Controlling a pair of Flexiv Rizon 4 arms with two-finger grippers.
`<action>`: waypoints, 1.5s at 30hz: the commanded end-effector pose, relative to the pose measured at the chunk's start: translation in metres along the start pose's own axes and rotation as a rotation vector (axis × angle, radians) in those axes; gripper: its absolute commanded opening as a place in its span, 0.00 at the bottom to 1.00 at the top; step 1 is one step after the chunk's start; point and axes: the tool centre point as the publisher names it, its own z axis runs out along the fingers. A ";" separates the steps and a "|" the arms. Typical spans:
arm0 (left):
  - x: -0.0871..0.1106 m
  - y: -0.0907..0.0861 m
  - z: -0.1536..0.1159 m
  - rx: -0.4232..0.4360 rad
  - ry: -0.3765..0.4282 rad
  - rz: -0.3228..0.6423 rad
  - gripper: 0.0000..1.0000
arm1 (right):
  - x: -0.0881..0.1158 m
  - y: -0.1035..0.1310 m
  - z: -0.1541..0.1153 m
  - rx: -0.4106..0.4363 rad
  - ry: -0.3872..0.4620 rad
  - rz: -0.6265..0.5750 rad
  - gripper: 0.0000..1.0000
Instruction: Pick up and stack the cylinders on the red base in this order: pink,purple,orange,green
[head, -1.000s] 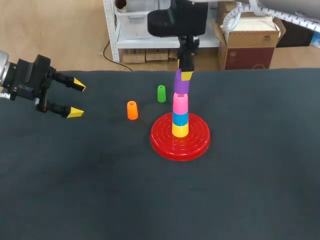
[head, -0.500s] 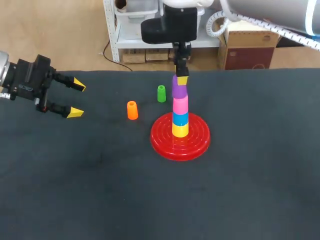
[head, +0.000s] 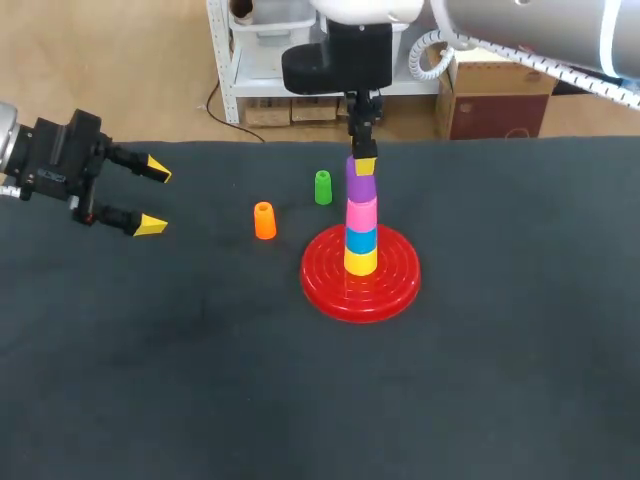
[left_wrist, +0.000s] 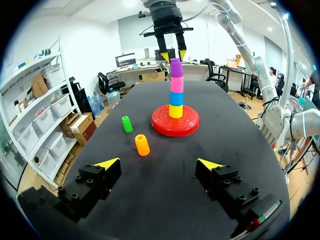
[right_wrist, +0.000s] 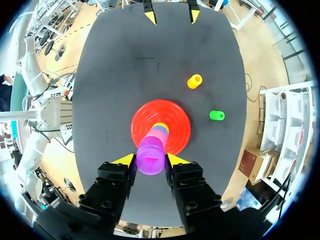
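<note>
On the red base (head: 322, 288) stands a stack of yellow, blue and pink cylinders (head: 361, 214). The purple cylinder (head: 360, 188) sits on top of the pink one, upright, with my right gripper (head: 362, 165) shut on its upper end from above. In the right wrist view the purple cylinder (right_wrist: 151, 157) fills the gap between the two yellow tips, over the base (right_wrist: 176, 116). The orange cylinder (head: 264, 220) and the green cylinder (head: 322, 187) stand on the mat left of the base. My left gripper (head: 154, 197) hovers open and empty at the far left.
The dark mat (head: 480, 380) covers the whole table. In the left wrist view the orange cylinder (left_wrist: 142, 145) is nearest ahead of the open fingers, the green cylinder (left_wrist: 127, 124) beyond it, and the stack (left_wrist: 175, 97) farther off.
My right gripper has brought the purple cylinder from tilted to upright over the stack and lowered it onto the pink cylinder. The left arm has kept still.
</note>
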 end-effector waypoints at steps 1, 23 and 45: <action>0.001 -0.001 0.000 -0.004 -0.001 0.002 1.00 | 0.006 0.012 0.002 0.028 -0.006 0.005 0.00; 0.001 -0.001 0.000 -0.004 -0.001 0.002 1.00 | 0.014 0.023 0.040 0.118 -0.045 0.169 0.00; 0.001 -0.001 0.000 -0.004 -0.001 0.002 1.00 | -0.032 -0.028 -0.017 0.203 -0.081 0.014 1.00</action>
